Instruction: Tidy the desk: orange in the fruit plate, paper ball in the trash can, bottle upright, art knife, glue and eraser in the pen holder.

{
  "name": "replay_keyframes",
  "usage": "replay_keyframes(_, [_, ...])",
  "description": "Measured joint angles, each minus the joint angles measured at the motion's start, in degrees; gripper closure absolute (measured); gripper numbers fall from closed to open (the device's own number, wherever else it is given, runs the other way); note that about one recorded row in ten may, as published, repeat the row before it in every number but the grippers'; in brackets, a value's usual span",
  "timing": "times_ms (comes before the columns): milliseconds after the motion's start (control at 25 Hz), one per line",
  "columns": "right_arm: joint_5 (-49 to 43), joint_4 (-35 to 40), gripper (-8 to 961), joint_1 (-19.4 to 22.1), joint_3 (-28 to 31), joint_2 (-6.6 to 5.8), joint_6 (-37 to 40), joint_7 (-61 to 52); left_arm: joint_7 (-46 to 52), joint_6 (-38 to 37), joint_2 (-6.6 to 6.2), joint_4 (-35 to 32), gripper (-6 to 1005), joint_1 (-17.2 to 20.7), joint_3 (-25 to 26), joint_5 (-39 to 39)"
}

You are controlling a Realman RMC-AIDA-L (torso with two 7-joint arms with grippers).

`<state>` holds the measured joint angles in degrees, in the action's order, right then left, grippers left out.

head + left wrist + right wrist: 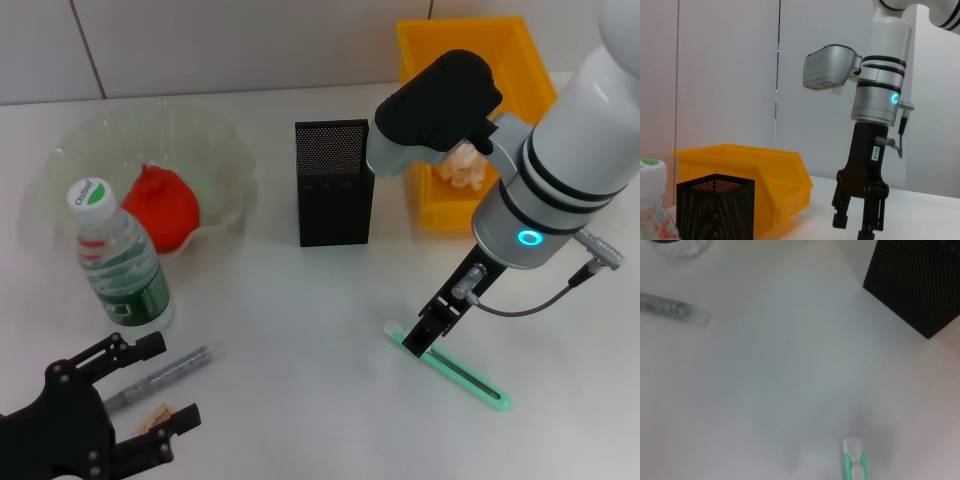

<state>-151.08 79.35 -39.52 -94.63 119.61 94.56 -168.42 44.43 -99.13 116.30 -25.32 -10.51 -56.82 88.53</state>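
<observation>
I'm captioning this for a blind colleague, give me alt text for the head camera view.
The right end effector hangs open over one end of a green art knife on the white desk. Behind stand a black mesh pen holder, a yellow bin and a glass plate; an upright plastic bottle stands near the left end effector.

A red orange point(160, 208) sits in a clear plate point(215, 140); black mesh pen holder point(334, 182); yellow bin point(520, 60); mint-green knife point(450, 367).

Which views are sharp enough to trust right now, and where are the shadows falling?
Head view: sharp, with a soft shadow beside the pen holder. Right wrist view: soft focus, the green art knife cut off at the frame edge. Left wrist view: the right gripper crisp, the bottle blurred.
</observation>
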Motion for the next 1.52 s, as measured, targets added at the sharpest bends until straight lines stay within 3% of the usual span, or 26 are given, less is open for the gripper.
replay_keyframes(800, [0.21, -7.93, 224, -2.54, -2.75, 0.01, -5.02, -0.13, 0.04, -0.43, 0.06, -0.46, 225, -0.30, 0.66, 0.07])
replay_keyframes(1280, [0.40, -8.00, 244, -2.63, -5.36, 0.01, -5.84, 0.15, 0.05, -0.63, 0.06, -0.53, 229, -0.17, 0.66, 0.06])
replay_keyframes(1520, [0.45, -8.19, 400, -2.74, -5.67, 0.01, -6.17, 0.09, 0.05, -0.73, 0.06, -0.52, 231, -0.12, 0.66, 0.06])
